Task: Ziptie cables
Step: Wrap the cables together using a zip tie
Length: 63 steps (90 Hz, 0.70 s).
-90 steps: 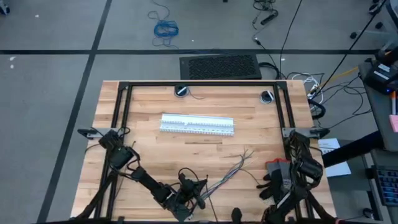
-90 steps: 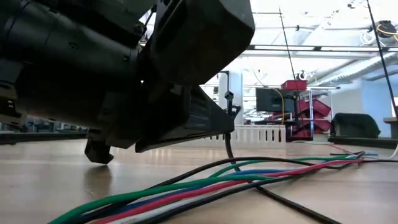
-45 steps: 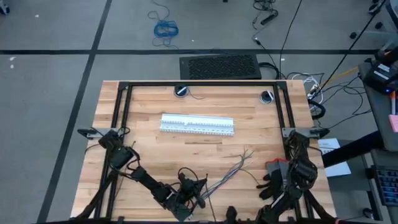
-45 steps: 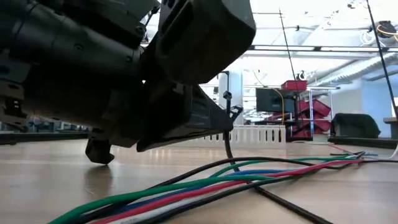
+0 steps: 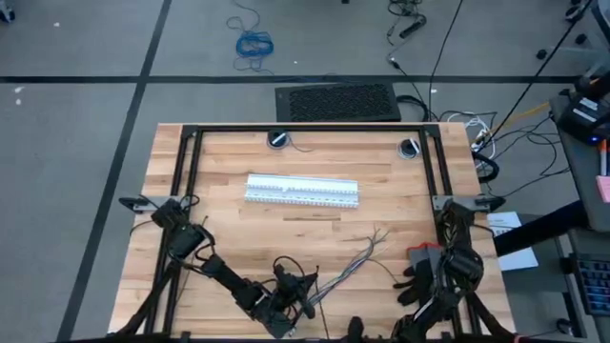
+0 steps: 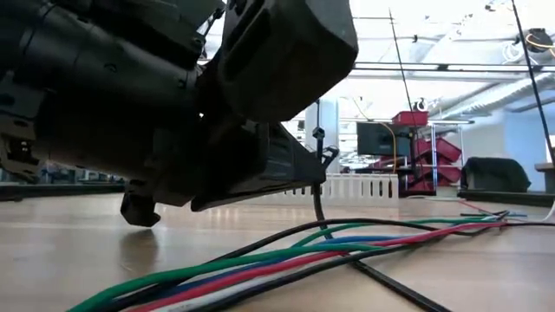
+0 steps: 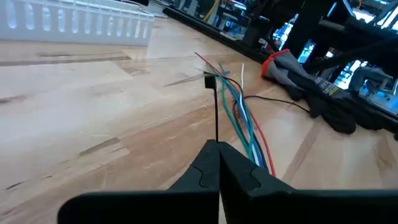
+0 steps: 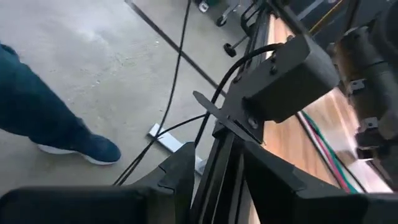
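The cables (image 5: 345, 267) lie fanned across the lower middle of the desk (image 5: 219, 229) in the high view. The left gripper (image 7: 217, 148), low at the bottom centre, is clamped on a ziptie (image 7: 216, 112) standing upright beside them. The right gripper (image 8: 214, 163), spread narrowly, hangs off the desk's lower right edge.

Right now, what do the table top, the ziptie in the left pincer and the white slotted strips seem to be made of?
Table top: wood, pale planks with visible grain, low sheen. Ziptie: probably plastic, thin, dark and matte, standing stiff from the shut left pincer. White slotted strips: likely moulded plastic, uniform white with regular slots.
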Available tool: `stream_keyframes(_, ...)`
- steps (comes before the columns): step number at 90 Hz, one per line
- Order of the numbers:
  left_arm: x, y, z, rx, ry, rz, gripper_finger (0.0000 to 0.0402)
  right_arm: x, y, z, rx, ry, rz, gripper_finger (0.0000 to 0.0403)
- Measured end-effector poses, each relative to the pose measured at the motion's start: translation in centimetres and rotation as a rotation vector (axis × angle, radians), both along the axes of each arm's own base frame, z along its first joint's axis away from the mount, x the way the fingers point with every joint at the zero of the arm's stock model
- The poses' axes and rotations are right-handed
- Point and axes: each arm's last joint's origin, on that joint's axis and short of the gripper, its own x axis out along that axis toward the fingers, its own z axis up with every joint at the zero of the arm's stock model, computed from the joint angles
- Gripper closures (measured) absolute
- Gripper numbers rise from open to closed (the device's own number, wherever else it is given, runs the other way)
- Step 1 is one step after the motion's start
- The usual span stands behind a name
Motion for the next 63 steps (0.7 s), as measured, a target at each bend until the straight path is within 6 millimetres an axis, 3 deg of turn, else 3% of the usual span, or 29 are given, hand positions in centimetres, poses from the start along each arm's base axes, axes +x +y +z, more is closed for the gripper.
stream_keyframes(63,0.1,0.0,0.0,-0.003,0.005,-0.009,0.0402,1.3,-0.3,0.2,-0.033,-0.056,0.018,0.0277)
